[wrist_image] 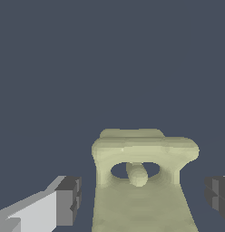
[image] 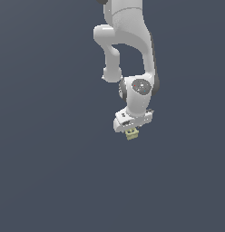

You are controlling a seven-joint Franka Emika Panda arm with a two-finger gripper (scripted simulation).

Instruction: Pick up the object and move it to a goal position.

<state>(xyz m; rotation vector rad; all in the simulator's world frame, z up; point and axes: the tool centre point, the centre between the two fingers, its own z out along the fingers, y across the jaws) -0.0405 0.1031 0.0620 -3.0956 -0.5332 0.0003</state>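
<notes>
The object (image: 131,133) is a tiny pale yellow-olive blocky piece, showing just under the white gripper (image: 130,128) in the exterior view. In the wrist view the object (wrist_image: 141,154) fills the lower middle, with a broad cap, an oval hole through it and a small knob inside. My gripper (wrist_image: 142,199) straddles it. One dark pad (wrist_image: 69,199) stands on one side and the other pad (wrist_image: 217,195) on the opposite side. A narrow strip of grey floor shows between each pad and the object, so the gripper is open around it.
A plain dark grey-blue floor (image: 51,172) fills both views. The white arm (image: 132,50) comes down from the top of the exterior view. No goal marker shows.
</notes>
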